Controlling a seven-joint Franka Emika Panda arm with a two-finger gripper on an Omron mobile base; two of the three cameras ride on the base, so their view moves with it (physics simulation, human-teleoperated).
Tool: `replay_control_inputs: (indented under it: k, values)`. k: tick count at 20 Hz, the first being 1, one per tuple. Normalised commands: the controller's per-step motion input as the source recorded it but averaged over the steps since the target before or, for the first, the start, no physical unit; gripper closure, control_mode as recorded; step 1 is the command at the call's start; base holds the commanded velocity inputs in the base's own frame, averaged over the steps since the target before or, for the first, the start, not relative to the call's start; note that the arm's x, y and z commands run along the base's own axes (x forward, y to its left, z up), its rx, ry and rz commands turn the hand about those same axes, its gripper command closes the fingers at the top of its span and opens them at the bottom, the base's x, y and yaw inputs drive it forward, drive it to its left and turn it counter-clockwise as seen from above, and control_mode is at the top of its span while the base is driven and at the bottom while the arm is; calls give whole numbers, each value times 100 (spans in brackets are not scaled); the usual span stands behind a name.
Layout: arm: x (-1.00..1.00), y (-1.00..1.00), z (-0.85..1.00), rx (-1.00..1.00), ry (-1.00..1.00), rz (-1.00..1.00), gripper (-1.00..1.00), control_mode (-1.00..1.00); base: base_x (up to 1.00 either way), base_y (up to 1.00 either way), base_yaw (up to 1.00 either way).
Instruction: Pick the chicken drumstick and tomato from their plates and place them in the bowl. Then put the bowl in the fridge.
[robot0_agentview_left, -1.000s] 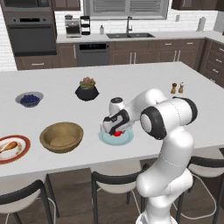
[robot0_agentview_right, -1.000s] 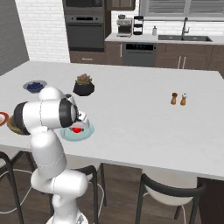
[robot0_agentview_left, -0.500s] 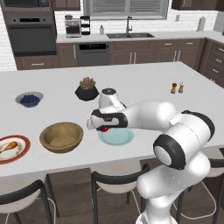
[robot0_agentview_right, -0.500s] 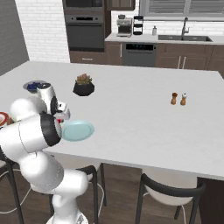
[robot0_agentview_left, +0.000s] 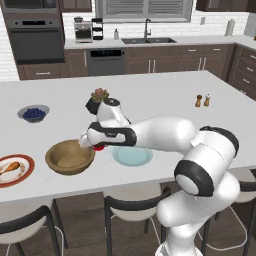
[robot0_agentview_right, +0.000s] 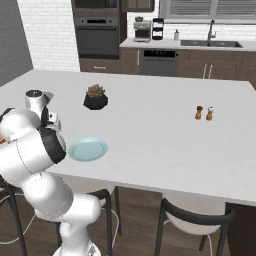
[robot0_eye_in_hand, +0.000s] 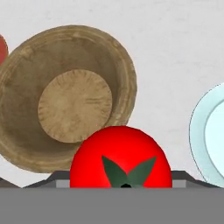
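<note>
Over the desk (robot0_agentview_left: 165, 95), between bowl and teal plate:
Pincer (robot0_agentview_left: 94, 145): clamped on the tomato (robot0_eye_in_hand: 120, 158), raised off the surface, just at the right rim of the bowl (robot0_agentview_left: 70, 157).
Tomato: red, dark green stem facing the hand camera, lying between the pincer tips; in the left base view a red sliver shows under the hand.
Bowl: light-brown wood, nothing in it, upright on the desk, just left of the tomato.
Teal plate (robot0_agentview_left: 132, 155): bare, flat on the desk, right of the bowl and under the forearm.
Red-rimmed plate (robot0_agentview_left: 14, 170): at the desk's left edge, left of the bowl.
Chicken drumstick (robot0_agentview_left: 10, 167): lying on that red-rimmed plate.
Blueberry bowl (robot0_agentview_left: 33, 113): farther back on the left.
Plant pot (robot0_agentview_left: 96, 102): behind the hand.
Shakers (robot0_agentview_left: 202, 100): well apart to the right.
</note>
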Motion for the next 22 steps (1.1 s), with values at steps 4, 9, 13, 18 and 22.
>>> replay_control_inputs:
  k: [4,9,13,18,22]
  values:
    - [48,78,-9,0,2,0,100,-100,0,0,0]
    - [57,54,-16,0,8,0,100,-100,0,0,0]
    - [21,32,-63,-2,14,0,100,-100,0,0,0]
    - [24,30,-70,-6,8,0,-100,-100,0,0,0]
    - [3,1,3,-2,0,0,-100,-100,0,0,0]
